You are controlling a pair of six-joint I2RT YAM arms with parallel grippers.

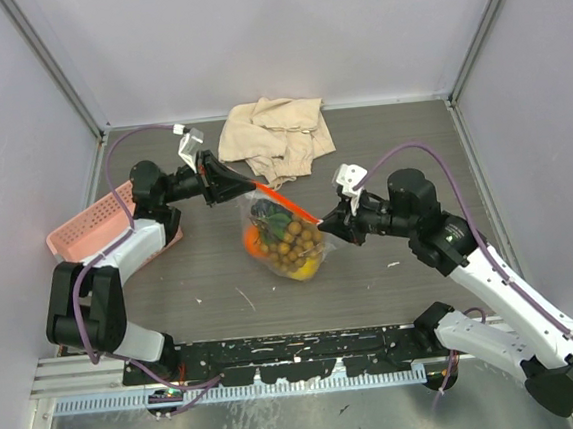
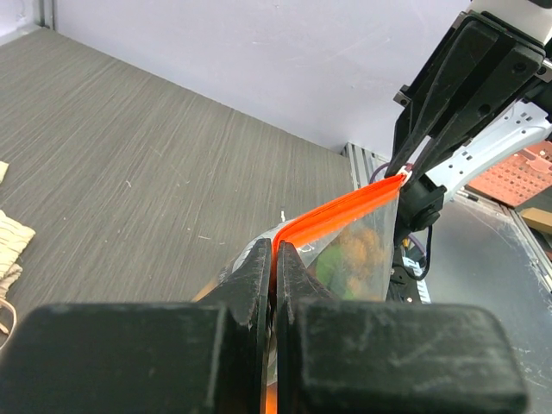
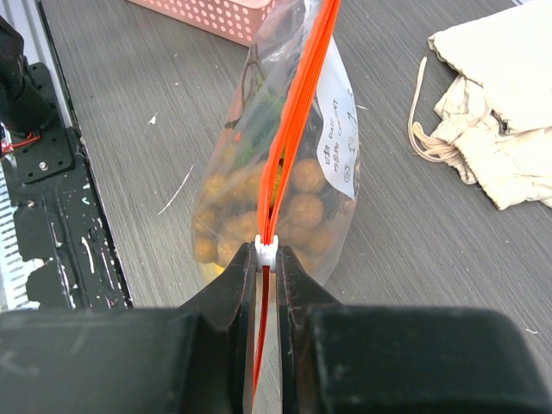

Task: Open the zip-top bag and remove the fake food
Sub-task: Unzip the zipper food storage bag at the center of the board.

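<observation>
Beside the cloth [image 1: 275, 135], left tool [image 1: 252, 184] and right tool [image 1: 321, 220] clamp the clear zip-top bag [image 3: 341, 103] by its orange strip [image 1: 285, 203]; knobbly fake food [image 3: 302, 211] blurs inside.

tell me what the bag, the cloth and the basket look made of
bag: thin clear plastic film, glossy; the fruit shows through and it creases.
cloth: beige woven fabric, matte; soft folds and wrinkles.
basket: pink, likely hard plastic; even rows of small holes.

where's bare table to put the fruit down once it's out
Bare table between the zip-top bag and the base rail; also right of the beige cloth. Crowded around the bag and the pink basket.
</observation>
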